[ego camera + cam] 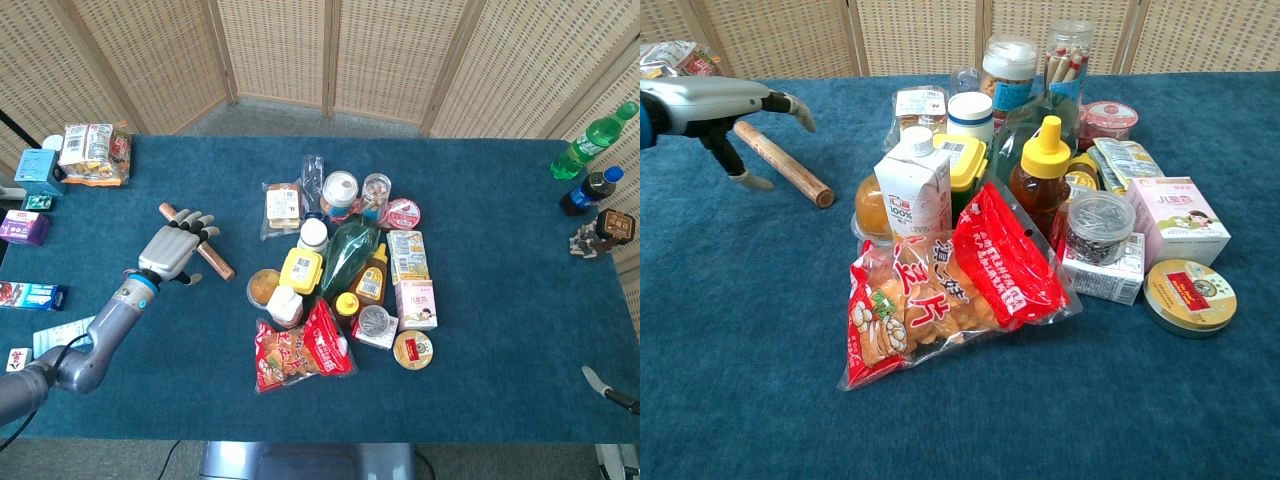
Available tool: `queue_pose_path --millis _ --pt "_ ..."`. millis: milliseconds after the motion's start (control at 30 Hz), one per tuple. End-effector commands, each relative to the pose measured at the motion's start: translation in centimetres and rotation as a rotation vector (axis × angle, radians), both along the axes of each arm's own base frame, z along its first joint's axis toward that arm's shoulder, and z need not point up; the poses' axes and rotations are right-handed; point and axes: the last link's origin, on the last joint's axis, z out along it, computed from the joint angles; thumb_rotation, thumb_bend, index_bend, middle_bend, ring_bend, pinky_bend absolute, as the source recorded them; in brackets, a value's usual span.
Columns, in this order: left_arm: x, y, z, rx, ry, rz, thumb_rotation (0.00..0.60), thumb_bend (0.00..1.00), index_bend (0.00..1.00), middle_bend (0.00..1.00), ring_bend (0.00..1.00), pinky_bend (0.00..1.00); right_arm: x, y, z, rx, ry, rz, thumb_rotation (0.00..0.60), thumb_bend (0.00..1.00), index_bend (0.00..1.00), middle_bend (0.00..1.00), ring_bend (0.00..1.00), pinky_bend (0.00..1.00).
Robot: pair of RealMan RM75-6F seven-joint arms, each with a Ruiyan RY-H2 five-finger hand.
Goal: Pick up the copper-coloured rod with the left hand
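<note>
The copper-coloured rod [217,263] lies slanted on the blue tablecloth, left of the grocery pile; in the chest view the rod [795,172] shows at upper left. My left hand [172,252] hovers over the rod's middle and hides that stretch, so only both ends show. Its fingers are spread and hold nothing. In the chest view the left hand [715,105] is above the rod's far half, the thumb pointing down beside it. Of my right hand [608,389] only a fingertip shows at the bottom right edge.
A dense pile of groceries fills the table's middle: a red snack bag [300,355], a green bottle [348,250], a milk carton [912,185], jars and boxes. A snack pack [93,153] and small boxes [25,225] sit at the far left, drink bottles [592,140] at the right edge.
</note>
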Motion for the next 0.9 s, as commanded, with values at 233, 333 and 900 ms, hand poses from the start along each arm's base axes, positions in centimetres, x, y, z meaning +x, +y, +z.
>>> queue_pose_path --millis 233,333,900 --pt "0.2 1.5 -2.2 -0.037 0.015 0.045 0.600 0.27 0.22 0.11 0.07 0.00 -0.4 0.8 0.6 -0.022 0.001 -0.019 0.517 0.00 0.00 0.00 0.00 0.00" --pt "0.1 1.7 -2.8 -0.044 0.020 0.056 0.600 0.27 0.27 0.17 0.15 0.00 -0.4 1.0 0.6 -0.024 -0.013 -0.020 0.513 0.00 0.00 0.00 0.00 0.00" --pt "-2.5 1.4 -2.7 0.000 0.067 0.120 0.600 0.30 0.82 0.70 0.73 0.56 -0.3 1.7 1.3 -0.054 -0.046 -0.010 0.517 0.00 0.00 0.00 0.00 0.00"
